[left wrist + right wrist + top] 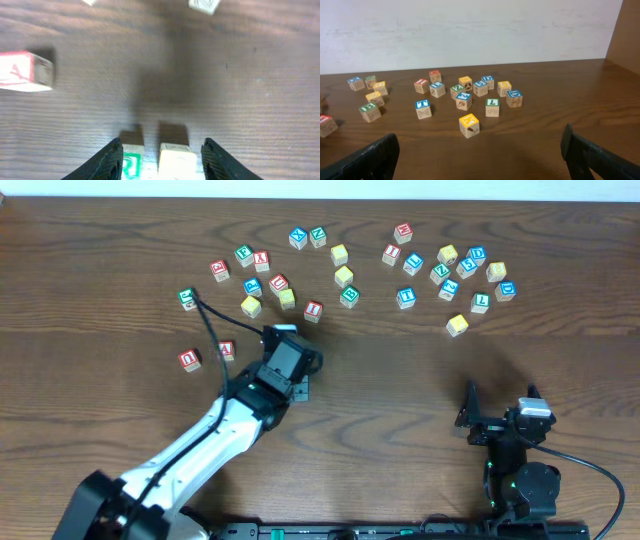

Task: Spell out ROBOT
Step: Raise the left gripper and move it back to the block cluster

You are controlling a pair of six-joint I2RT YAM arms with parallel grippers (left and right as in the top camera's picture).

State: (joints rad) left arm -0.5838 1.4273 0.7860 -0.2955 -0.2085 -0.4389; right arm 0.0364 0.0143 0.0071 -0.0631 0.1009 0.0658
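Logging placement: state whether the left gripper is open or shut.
Part open: the left gripper has its fingers partly apart, with the green R block and a pale block side by side between them.

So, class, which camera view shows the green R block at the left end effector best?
The left wrist view: the green R block lies between the part-open fingers of the left end effector, beside a pale block, and its letter is readable. In the overhead view the left arm hides it. The right wrist view does not show it.

A green R block [131, 165] and a pale-topped block [177, 160] stand upright side by side, slightly apart.
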